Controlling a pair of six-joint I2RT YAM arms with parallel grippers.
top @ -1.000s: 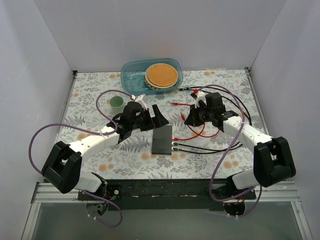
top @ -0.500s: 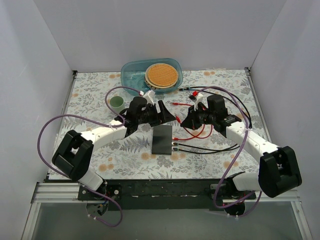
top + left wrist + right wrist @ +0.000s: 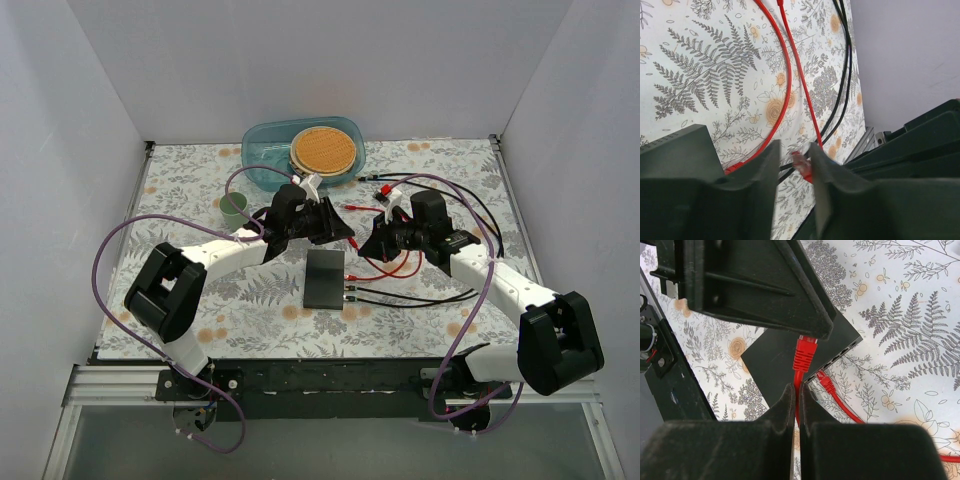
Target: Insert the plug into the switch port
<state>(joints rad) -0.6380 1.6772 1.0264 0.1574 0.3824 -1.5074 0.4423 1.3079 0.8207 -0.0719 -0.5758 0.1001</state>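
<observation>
Green cup (image 3: 233, 210): far left, upright on the floral table (image 3: 180, 200).
Left gripper (image 3: 792, 152): fingers slightly spread and gripping nothing, poised above the switch.
Switch (image 3: 324, 280): flat black box at table centre, ports facing right.
Plug (image 3: 804, 352): red, raised over the switch's port edge, its tip at the left gripper's finger.
Second red plug (image 3: 825, 381): at the port face, possibly seated.
Right gripper (image 3: 796, 390): pressed together on the red cable (image 3: 798, 376) just behind the plug.
Black cables (image 3: 420, 296): run rightward from the switch.
</observation>
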